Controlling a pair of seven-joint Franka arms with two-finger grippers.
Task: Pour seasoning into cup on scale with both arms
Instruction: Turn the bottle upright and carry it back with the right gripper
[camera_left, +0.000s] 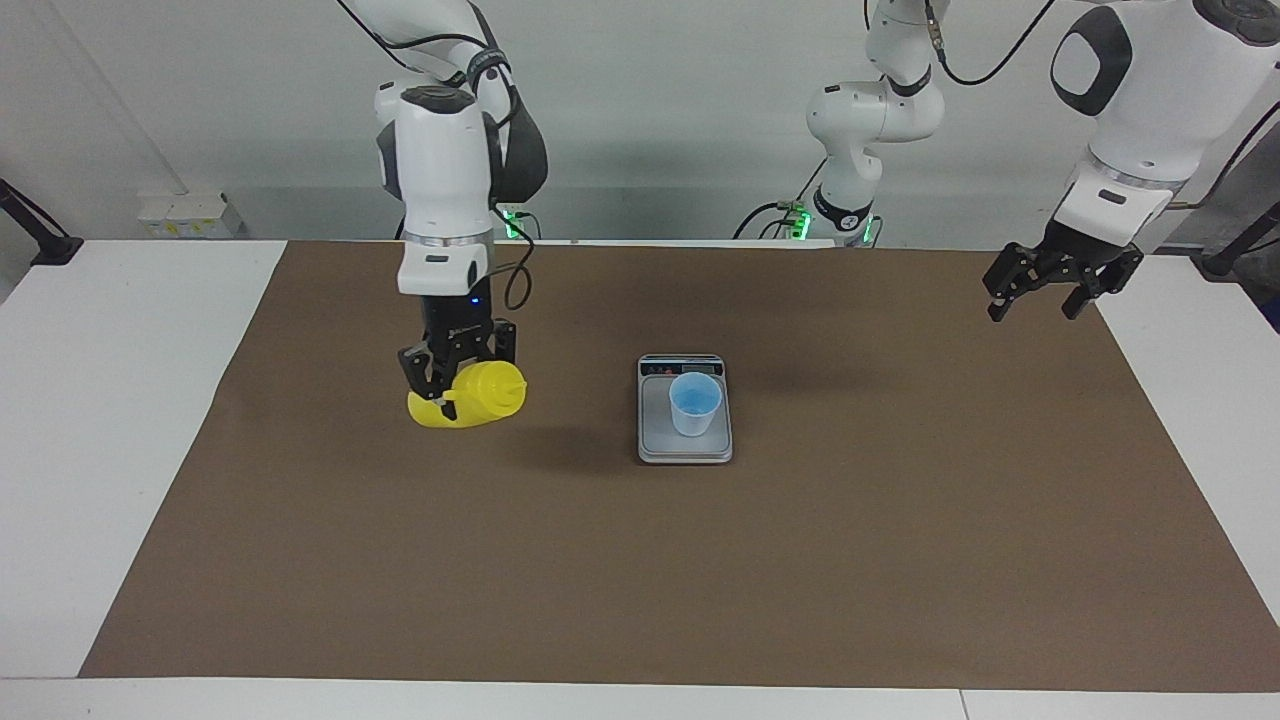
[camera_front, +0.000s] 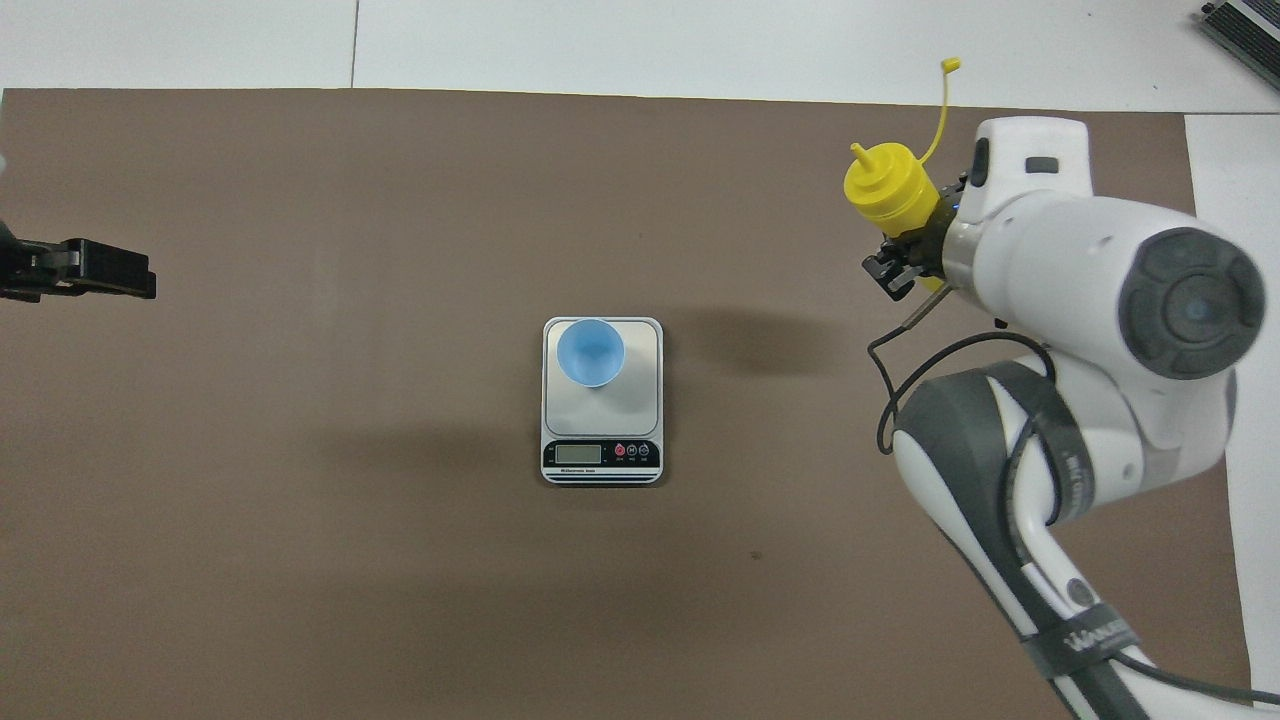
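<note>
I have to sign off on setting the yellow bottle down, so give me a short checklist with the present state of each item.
1. Right claw shut on the seasoning bottle: ok.
2. Bottle clear of the cup and scale, toward the right arm's end: ok.
3. Bottle upright for standing: not ok, it is tilted.
4. Cup standing on the scale: ok.
5. Left claw open and waiting over the mat's edge at its own end: ok.
6. Bottle cap closed: not ok, the strap hangs loose.
</note>
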